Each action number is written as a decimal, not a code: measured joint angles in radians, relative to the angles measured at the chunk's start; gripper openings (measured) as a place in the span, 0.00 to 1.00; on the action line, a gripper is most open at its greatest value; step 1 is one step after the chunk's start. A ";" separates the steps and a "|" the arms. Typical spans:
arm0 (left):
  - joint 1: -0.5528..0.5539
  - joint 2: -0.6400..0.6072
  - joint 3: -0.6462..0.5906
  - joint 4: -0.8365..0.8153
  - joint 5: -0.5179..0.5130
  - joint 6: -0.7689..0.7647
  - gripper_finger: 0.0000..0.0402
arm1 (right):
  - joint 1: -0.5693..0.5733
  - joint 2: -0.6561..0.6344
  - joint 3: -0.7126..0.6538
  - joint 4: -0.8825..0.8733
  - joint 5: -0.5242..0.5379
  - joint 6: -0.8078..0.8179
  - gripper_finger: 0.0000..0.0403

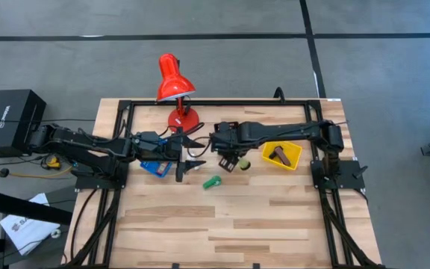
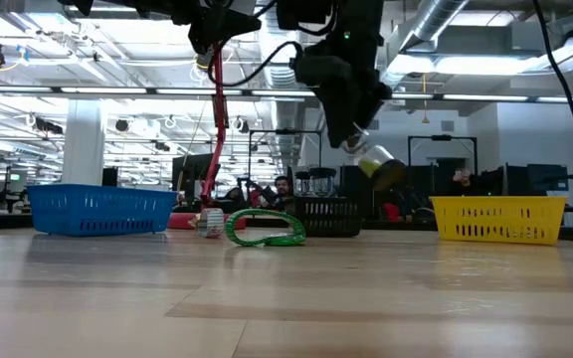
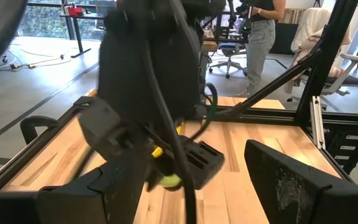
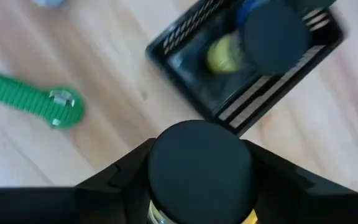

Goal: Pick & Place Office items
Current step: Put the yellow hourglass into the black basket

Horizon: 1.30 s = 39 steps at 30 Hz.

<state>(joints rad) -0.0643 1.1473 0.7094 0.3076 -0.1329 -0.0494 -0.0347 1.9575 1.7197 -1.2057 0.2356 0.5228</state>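
A black-capped bottle (image 4: 199, 171) is grasped by the right gripper (image 2: 366, 149) above the black bin (image 4: 247, 68) for deposit, while the left gripper (image 1: 187, 161) is kept released beside it

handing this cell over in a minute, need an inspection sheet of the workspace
surface: wood table, bare over the near half
job's things: green strap piece lying mid-table; brown block in the yellow bin; black-capped jar held in the air
clutter: red lamp at the far edge; blue bin under the left arm; black bin below the right arm, contents blurred
claws: left claw open, empty, mid-table; right claw shut on the black-capped jar, above the black bin
cables: bundles along both arms; black loop at the far edge
surroundings: black box and papers left of the table; person standing beyond
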 joint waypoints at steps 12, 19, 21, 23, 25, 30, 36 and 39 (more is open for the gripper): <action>0.000 0.000 0.000 0.000 0.000 0.000 0.66 | -0.012 -0.001 0.035 0.001 0.273 -0.060 0.50; 0.000 0.000 0.000 0.000 0.000 0.000 0.66 | -0.015 -0.013 0.035 -0.003 0.346 -0.090 0.49; 0.000 0.000 0.000 0.000 0.000 0.000 0.66 | -0.022 -0.022 0.036 -0.001 0.361 -0.103 0.49; 0.000 0.000 0.000 -0.001 0.000 0.000 0.66 | -0.027 -0.038 0.035 -0.016 0.369 -0.107 0.49; 0.000 0.000 0.000 0.000 0.000 0.000 0.66 | -0.034 -0.050 0.037 -0.007 0.375 -0.120 0.50; 0.004 -0.047 0.001 -0.033 -0.007 0.014 0.66 | -0.040 -0.099 0.010 0.015 0.375 -0.134 0.50; 0.004 -0.207 0.003 -0.223 -0.112 0.087 0.66 | -0.042 -0.121 0.006 0.017 0.368 -0.161 0.49; 0.003 -0.305 -0.019 -0.284 -0.166 0.046 0.66 | -0.042 -0.123 0.007 0.033 0.367 -0.165 0.49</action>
<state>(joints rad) -0.0616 0.8420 0.6904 0.0233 -0.2990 -0.0036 -0.0769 1.8350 1.7265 -1.1730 0.6027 0.3578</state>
